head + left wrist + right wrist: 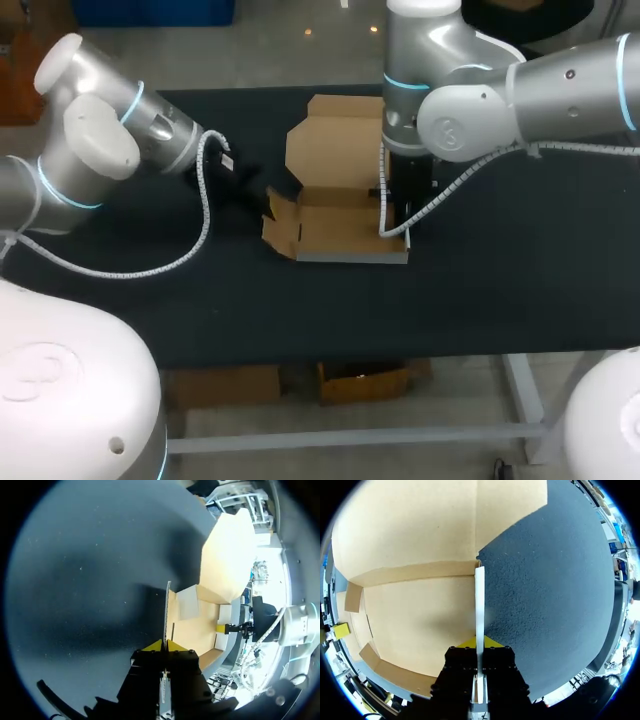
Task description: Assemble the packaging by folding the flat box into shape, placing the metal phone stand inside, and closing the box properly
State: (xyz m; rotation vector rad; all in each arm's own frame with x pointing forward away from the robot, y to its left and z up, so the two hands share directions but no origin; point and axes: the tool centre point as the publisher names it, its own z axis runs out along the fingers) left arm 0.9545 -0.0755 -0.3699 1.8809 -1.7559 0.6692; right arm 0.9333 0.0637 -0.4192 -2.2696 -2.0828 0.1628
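Box, one, sits half-folded, left jaws and right jaws each clamped on a side wall.

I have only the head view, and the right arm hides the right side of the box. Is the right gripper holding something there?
Observer: Yes. The right wrist view shows the right gripper shut on the upright right side wall of the box, with one yellow tip on each face.
Operator: And the left gripper? In my view it is too dark to see.
Observer: The left wrist view shows the left gripper shut on the thin left side wall in the same way, with the table on one side of the wall and the box floor on the other.
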